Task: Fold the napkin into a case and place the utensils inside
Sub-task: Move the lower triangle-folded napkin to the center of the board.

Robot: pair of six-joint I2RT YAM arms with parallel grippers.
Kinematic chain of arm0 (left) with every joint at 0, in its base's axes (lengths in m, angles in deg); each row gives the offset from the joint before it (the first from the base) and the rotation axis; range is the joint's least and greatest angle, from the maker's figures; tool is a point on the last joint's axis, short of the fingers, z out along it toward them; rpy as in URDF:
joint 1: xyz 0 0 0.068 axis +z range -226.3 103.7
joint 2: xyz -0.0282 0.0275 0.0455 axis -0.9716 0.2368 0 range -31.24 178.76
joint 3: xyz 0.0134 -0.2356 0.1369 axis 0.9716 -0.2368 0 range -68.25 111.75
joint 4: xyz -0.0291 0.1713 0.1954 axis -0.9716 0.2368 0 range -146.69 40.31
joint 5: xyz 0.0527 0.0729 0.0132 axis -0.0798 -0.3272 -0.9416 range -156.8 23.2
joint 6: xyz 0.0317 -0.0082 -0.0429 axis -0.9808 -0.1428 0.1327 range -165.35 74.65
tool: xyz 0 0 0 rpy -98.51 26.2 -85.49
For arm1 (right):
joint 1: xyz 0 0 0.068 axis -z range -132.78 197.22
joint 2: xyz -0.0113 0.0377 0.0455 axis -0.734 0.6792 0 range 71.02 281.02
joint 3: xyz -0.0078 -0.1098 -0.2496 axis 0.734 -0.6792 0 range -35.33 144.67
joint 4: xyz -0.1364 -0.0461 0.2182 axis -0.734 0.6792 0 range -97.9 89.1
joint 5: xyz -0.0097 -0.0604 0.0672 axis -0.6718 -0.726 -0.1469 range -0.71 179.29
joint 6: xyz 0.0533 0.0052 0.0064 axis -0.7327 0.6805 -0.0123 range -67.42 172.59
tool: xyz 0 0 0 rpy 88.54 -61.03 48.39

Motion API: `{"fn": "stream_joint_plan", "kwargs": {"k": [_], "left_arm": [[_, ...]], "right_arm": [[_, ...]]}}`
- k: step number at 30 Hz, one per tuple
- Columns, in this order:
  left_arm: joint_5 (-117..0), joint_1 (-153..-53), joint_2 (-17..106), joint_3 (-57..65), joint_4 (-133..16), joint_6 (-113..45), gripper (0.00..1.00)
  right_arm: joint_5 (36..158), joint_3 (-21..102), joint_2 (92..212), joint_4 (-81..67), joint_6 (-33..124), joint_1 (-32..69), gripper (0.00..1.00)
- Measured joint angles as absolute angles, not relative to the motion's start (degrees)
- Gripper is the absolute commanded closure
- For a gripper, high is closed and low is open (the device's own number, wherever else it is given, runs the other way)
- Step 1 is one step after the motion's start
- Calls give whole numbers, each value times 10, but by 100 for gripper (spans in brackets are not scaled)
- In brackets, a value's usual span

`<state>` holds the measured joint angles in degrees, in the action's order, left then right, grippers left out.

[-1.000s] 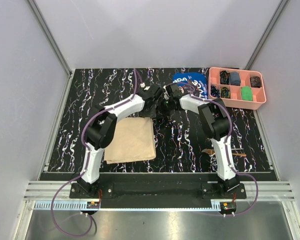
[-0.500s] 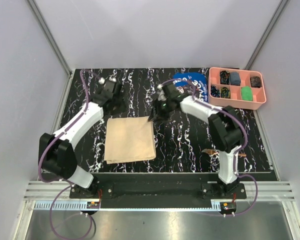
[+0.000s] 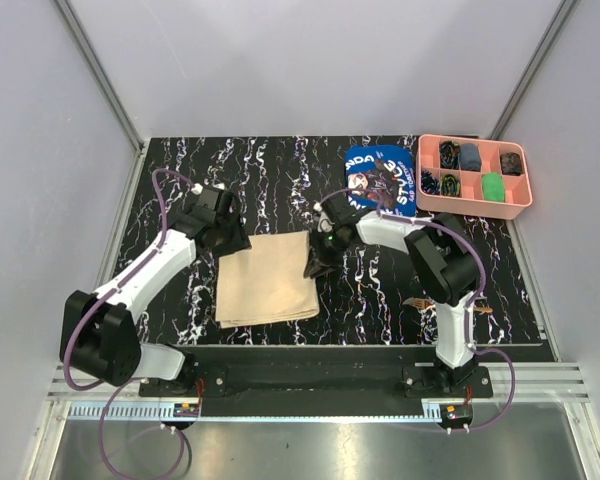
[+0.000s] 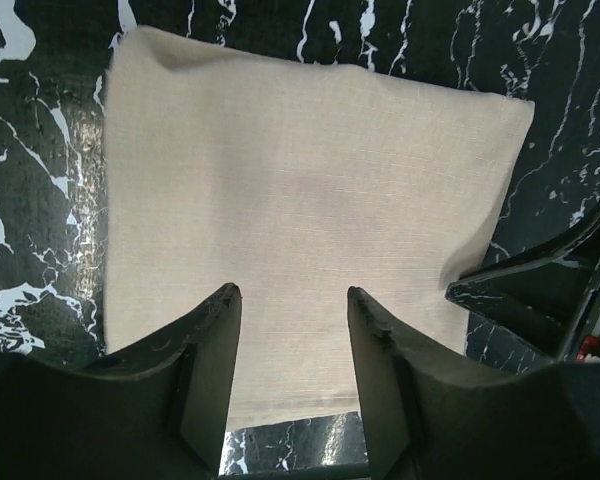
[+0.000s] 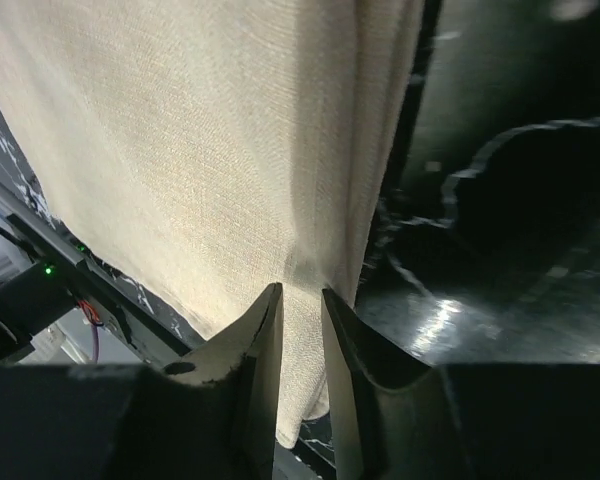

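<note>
The beige napkin (image 3: pixel 265 280) lies folded into a flat oblong on the black marbled table. My left gripper (image 3: pixel 230 238) is at its far left corner, open and empty. In the left wrist view the napkin (image 4: pixel 310 180) spreads out beyond the open left gripper (image 4: pixel 293 295). My right gripper (image 3: pixel 316 262) is at the napkin's right edge. In the right wrist view the right gripper (image 5: pixel 302 292) has its fingers slightly open over the layered edge of the napkin (image 5: pixel 200 150). A brown utensil (image 3: pixel 477 309) lies near the right arm's base, partly hidden by the arm.
A blue printed cloth (image 3: pixel 380 168) lies at the back, right of centre. A pink compartment tray (image 3: pixel 474 199) with small items stands at the back right. The right gripper's fingers (image 4: pixel 540 290) show in the left wrist view.
My left gripper came nearer to the napkin's far left corner. My right gripper moved nearer along the right edge and opened a little. The napkin shifted slightly.
</note>
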<state>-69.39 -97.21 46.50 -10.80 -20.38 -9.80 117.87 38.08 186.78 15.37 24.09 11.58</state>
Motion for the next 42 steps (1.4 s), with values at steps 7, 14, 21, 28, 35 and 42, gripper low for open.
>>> {"fn": "stream_joint_plan", "kwargs": {"k": [7, 14, 21, 28, 35, 42], "left_arm": [[-668, -969, 475, -108, -211, -100, 45], [-655, -964, 494, -108, -222, -106, 42], [-649, -953, 485, -128, -240, -103, 43], [-604, -949, 514, -129, -273, -79, 44], [-600, -949, 454, -172, -289, -61, 40], [-677, -949, 342, -181, -216, -41, 32]], "right_arm": [[1167, 333, 1830, 146, 259, 157, 67], [1102, 314, 1789, 184, 279, 157, 58], [1056, 323, 1751, 232, 292, 144, 53], [1071, 276, 1752, 188, 293, 128, 54], [1028, 254, 1730, 177, 299, 127, 52], [910, 306, 1707, 280, 261, 82, 16]]}}
